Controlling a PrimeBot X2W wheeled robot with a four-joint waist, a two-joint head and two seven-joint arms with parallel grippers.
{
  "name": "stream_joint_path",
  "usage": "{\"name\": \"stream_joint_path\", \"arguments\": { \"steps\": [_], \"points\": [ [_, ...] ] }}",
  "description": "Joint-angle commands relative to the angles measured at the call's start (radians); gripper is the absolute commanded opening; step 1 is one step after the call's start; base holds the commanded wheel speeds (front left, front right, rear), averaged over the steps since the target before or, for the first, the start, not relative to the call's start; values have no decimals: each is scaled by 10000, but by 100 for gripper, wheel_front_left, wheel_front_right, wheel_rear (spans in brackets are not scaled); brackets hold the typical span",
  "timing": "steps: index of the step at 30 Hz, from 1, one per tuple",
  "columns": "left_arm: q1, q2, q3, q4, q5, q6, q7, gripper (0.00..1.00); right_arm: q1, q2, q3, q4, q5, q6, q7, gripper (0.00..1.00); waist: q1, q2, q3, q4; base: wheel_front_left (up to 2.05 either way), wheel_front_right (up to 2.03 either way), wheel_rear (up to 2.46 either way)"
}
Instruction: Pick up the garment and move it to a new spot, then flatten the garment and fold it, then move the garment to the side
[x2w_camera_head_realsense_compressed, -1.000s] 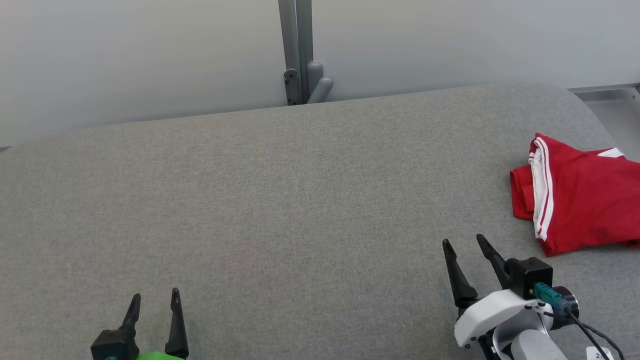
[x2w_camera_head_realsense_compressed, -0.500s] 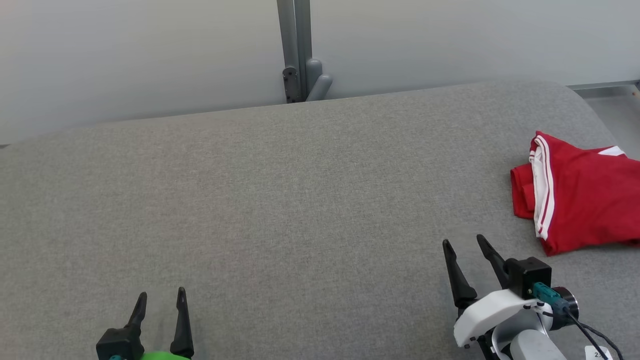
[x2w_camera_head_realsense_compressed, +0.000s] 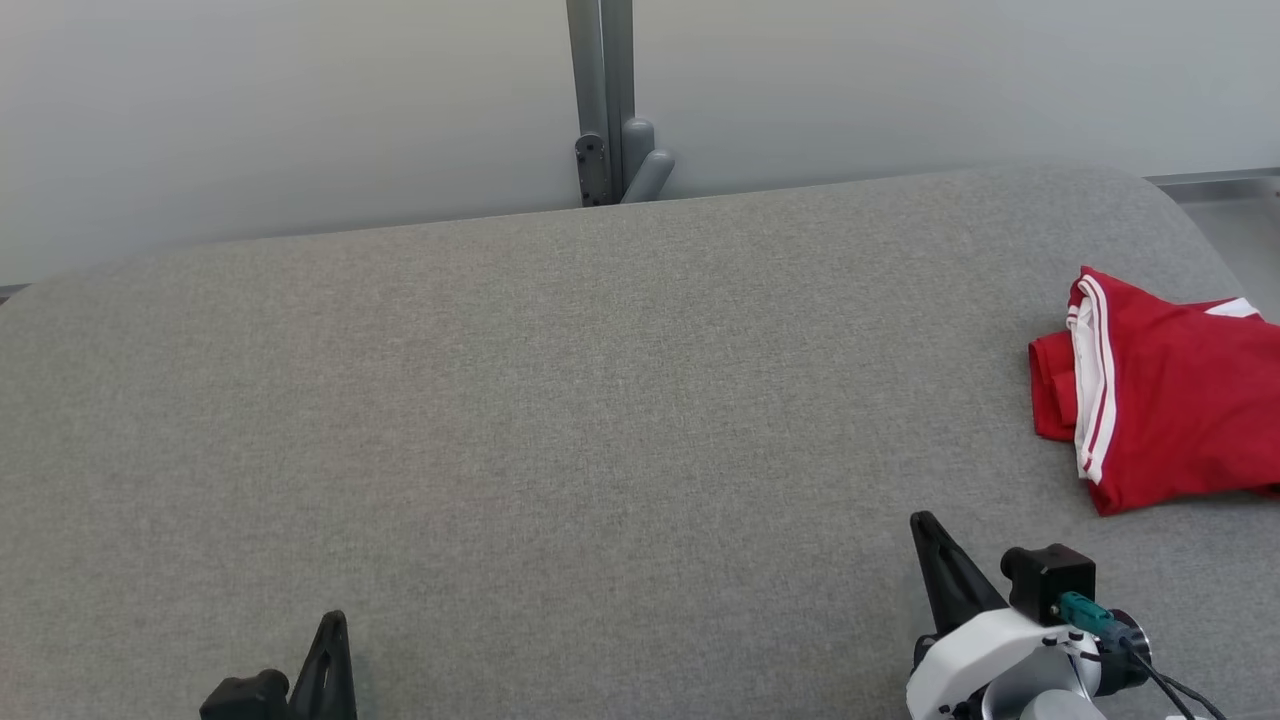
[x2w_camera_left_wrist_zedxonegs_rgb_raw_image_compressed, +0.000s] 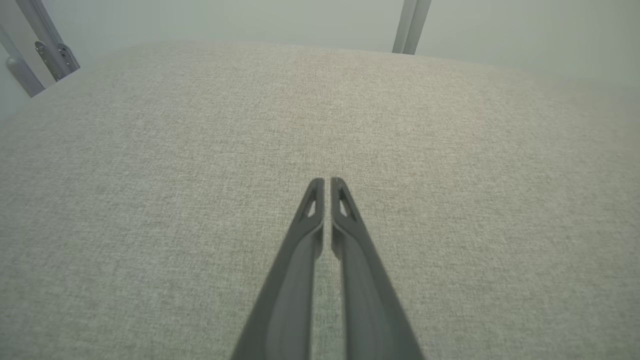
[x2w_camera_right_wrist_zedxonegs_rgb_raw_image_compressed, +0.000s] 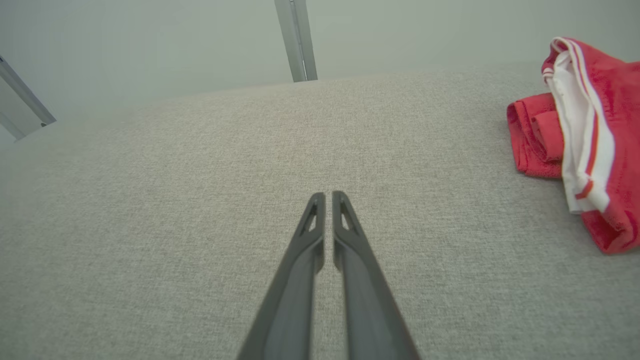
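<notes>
Lower left: left end effector (x2w_camera_head_realsense_compressed: 331, 630), pressed almost together, pinching nothing, low over the grey bench (x2w_camera_head_realsense_compressed: 600, 400). Lower right: right end effector (x2w_camera_head_realsense_compressed: 925, 530), likewise pressed together and empty. Far right: folded red garment (x2w_camera_head_realsense_compressed: 1170, 400) with white stripes, lying on the bench, apart from both.

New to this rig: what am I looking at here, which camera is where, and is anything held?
A two-armed robot faces a grey fabric-covered table. The wide picture comes from its head, looking down; the other two come from wrist cameras looking along each arm's two dark fingers. The left gripper and right gripper are both shut, holding nothing. A red garment with white stripes lies folded over at the table's right side, apart from both grippers.
</notes>
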Motion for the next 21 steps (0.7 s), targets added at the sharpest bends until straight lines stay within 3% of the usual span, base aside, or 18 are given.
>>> {"name": "stream_joint_path", "arguments": {
  "steps": [1, 21],
  "points": [
    [-183, 16, 137, -50, -428, -29, 181, 0, -155, -9, -106, -114, 450, 0, 132, 0, 0, 0, 0, 7, 0, 0, 0],
    [-538, 33, 343, -501, -3880, -234, 1024, 0, -156, -23, -612, -662, 3915, -1, 1009, 0, 0, 4, 2, 79, 0, 0, 0]
  ]
}}
